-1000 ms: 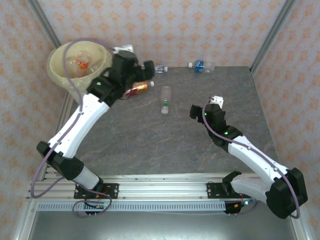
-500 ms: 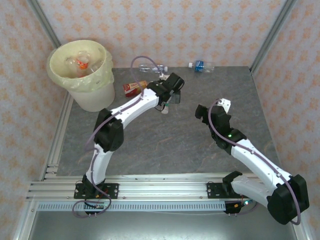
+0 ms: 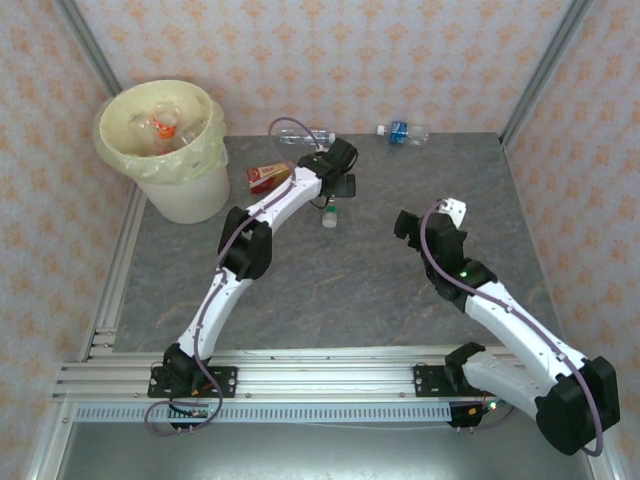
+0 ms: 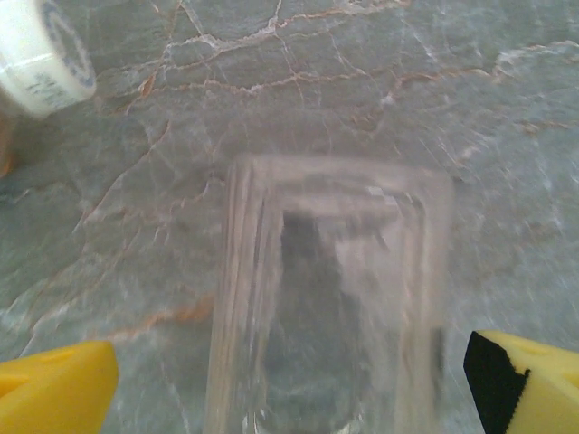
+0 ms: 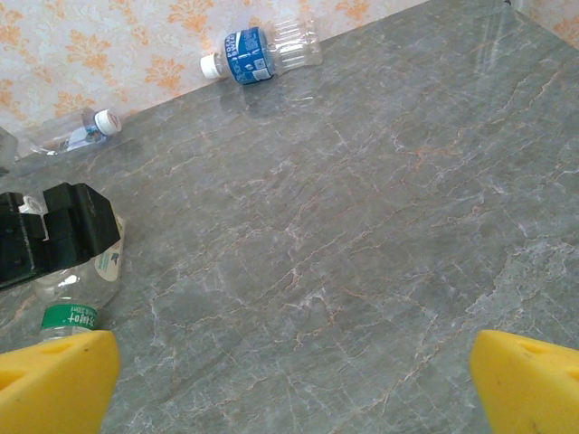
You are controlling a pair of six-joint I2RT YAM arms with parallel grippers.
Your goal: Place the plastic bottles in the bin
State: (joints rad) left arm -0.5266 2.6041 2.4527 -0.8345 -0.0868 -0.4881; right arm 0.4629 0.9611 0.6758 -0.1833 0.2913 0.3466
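Clear bottle (image 4: pixel 330 298) lies between the wide left fingers (image 4: pixel 54 389), long axis across their closing line; right fingers (image 5: pixel 534 380), wide too, sit farther.

Far left — bin (image 3: pixel 190 195) with bottles (image 3: pixel 165 125) in it. Just right of it, a lying bottle (image 3: pixel 268 177); behind that, wall-side bottle (image 3: pixel 300 136); further right along the wall, another bottle (image 3: pixel 403 130); nearer — mid-table bottle (image 3: pixel 329 212).

Top cam looks down from high at the near edge over the whole table (image 3: pixel 340 290). Left wrist cam sits v. close on a clear bottle (image 4: pixel 330 307), prob. also low-left in right wrist cam.
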